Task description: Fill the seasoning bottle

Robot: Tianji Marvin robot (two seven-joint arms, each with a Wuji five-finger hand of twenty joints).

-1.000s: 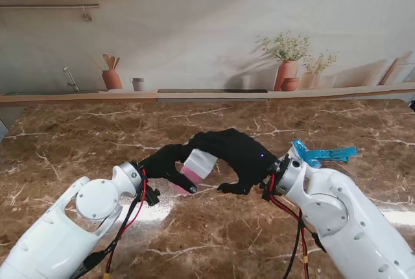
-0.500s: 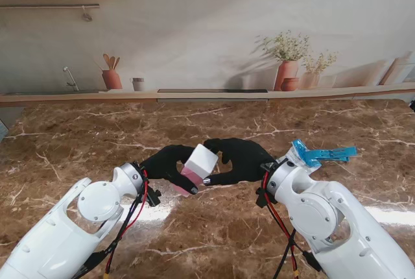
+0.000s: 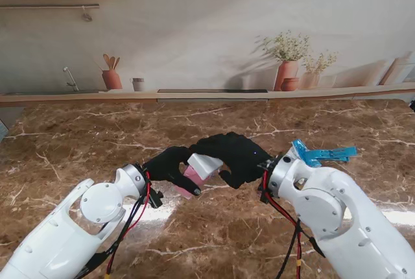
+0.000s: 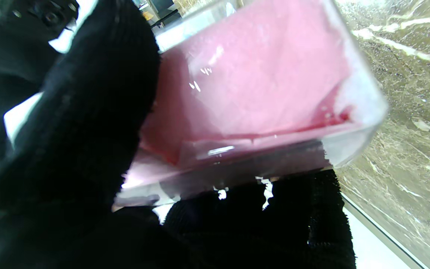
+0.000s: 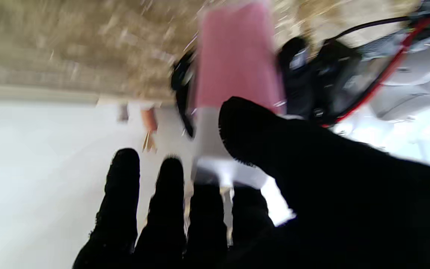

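The left robot hand (image 3: 170, 164) grips the tilted seasoning bottle (image 3: 196, 172) above the worktop (image 3: 78, 136); the right robot hand (image 3: 237, 157) curls over its white cap (image 3: 205, 164), grip unclear. Hold the bottle steady while turning.

No readable writing anywhere

The bottle (image 3: 198, 170) with pink filling, held over the marble table (image 3: 78, 143), shows plain clear walls and a plain white cap (the right wrist view of it is blurred). The blue clip (image 3: 321, 154) to the right of the bottle carries no legible mark either.
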